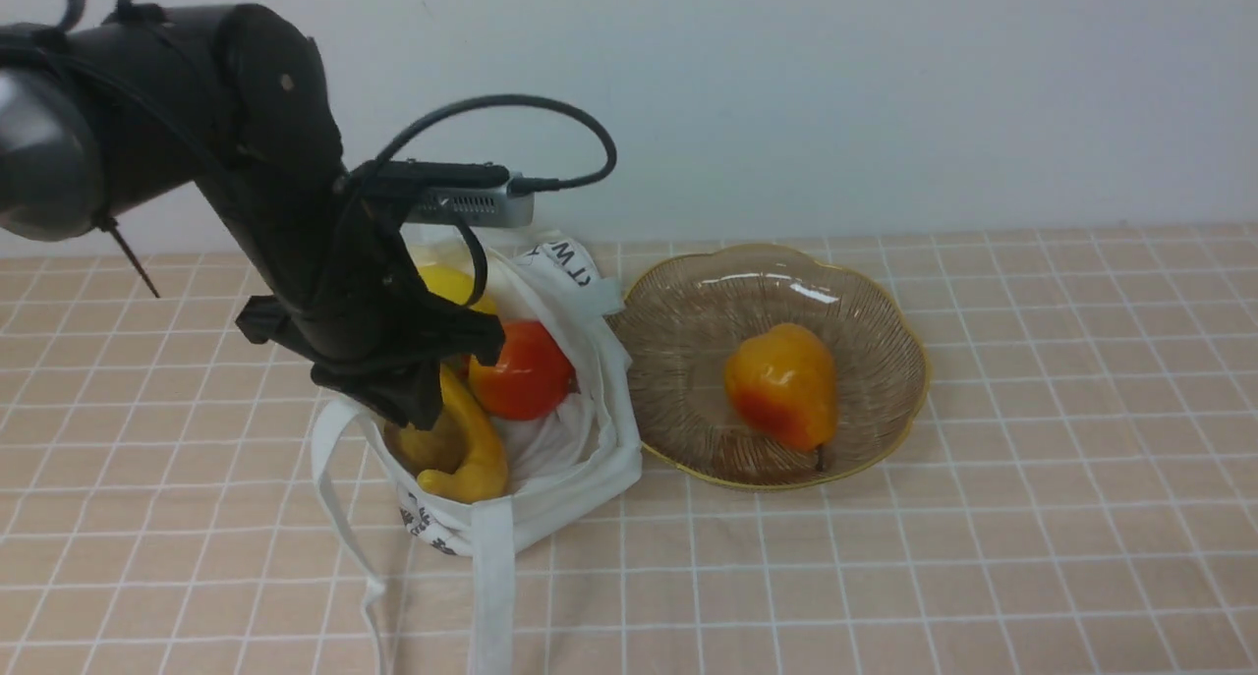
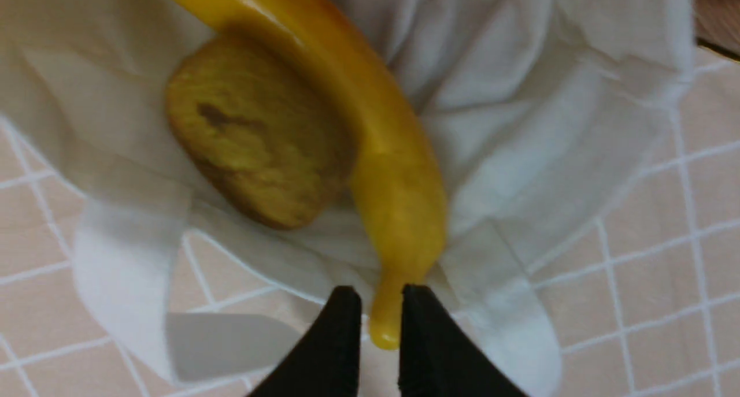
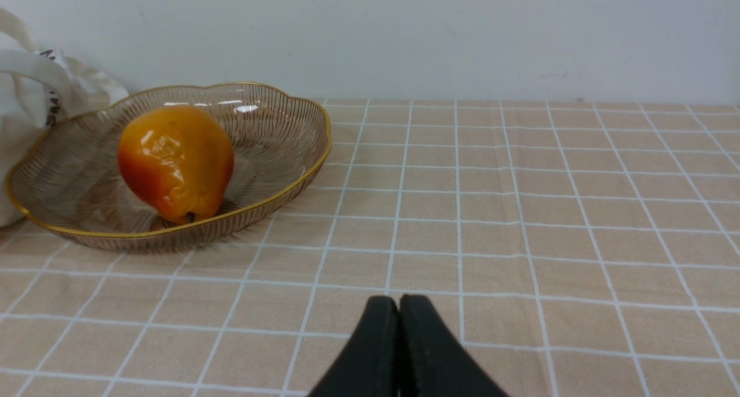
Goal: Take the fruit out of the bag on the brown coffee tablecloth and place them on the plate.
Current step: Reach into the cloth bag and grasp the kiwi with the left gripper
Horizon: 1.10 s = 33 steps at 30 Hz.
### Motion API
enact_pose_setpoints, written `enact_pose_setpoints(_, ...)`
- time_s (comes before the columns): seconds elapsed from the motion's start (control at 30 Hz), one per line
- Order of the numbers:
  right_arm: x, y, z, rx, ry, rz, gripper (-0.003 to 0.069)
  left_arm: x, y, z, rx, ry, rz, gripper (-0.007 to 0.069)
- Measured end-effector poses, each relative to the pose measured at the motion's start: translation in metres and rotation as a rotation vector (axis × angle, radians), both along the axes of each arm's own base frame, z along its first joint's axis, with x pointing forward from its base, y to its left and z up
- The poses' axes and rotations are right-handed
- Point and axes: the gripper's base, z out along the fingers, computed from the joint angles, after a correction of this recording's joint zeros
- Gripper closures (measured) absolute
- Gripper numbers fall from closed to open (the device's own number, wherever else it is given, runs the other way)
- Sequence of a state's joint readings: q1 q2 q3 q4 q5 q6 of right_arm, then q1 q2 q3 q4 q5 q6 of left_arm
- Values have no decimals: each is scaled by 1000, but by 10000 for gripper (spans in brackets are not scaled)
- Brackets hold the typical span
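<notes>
Down in the bag (image 2: 549,96), the left gripper (image 2: 381,319) is pinched narrowly on the tip of the banana (image 2: 376,137), one black finger on either side. Just past its fingertips, the kiwi-like ball (image 2: 254,137) lies against the banana. Farther ahead sit the red-orange round fruit (image 1: 523,368) and the lemon (image 1: 452,284). Beside the bag, the plate (image 1: 688,302) holds an orange-yellow pear-shaped fruit (image 1: 783,385). The right gripper (image 3: 399,322), over the brown coffee tablecloth (image 1: 1032,459), has its fingers pressed together on nothing, well apart from the plate ahead.

Left gripper (image 2: 380,296), angled downward, clamps the banana (image 2: 370,114) tip; right gripper (image 3: 399,302) fully closed.
</notes>
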State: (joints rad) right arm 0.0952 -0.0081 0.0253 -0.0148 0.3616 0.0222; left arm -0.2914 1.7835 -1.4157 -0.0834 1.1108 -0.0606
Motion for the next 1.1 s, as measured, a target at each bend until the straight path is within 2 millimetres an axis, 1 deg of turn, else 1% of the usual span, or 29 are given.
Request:
enact_pose_setpoints(0.03,0,0,0,0,0,0,673,4,2,-4,29,-9,16,465)
enact_pose_setpoints(0.07,0,0,0,0,0,0,673,5,3,-6,43,-15,18,445)
enact_pose_setpoints(0.13,0,0,0,0,0,0,673,12,5,-15,85,-38,30,371)
enact_pose_setpoints(0.17,0,0,0,0,0,0,673,14,6,-17,93,-47,33,351)
enact_pose_setpoints(0.2,0,0,0,0,0,0,673,17,6,-20,104,-53,36,309)
enact_pose_setpoints(0.23,0,0,0,0,0,0,673,19,6,-22,108,-59,38,282)
enact_pose_setpoints(0.27,0,0,0,0,0,0,673,19,6,-23,110,-58,37,276)
enact_pose_setpoints(0.3,0,0,0,0,0,0,673,22,5,-27,106,-65,44,221)
enact_pose_setpoints(0.37,0,0,0,0,0,0,673,23,4,-29,95,-68,52,175)
enact_pose_setpoints(0.47,0,0,0,0,0,0,673,24,2,-31,73,-58,62,135)
enact_pose_setpoints(0.6,0,0,0,0,0,0,673,25,0,-38,65,-42,67,125)
enact_pose_setpoints(0.77,0,0,0,0,0,0,673,30,-1,-54,72,-14,74,125)
enact_pose_setpoints(0.97,0,0,0,0,0,0,673,33,-3,-69,80,17,74,125)
enact_pose_setpoints(1.03,0,0,0,0,0,0,673,34,-3,-72,82,22,73,134)
enact_pose_setpoints(1.1,0,0,0,0,0,0,673,35,-3,-72,81,21,73,170)
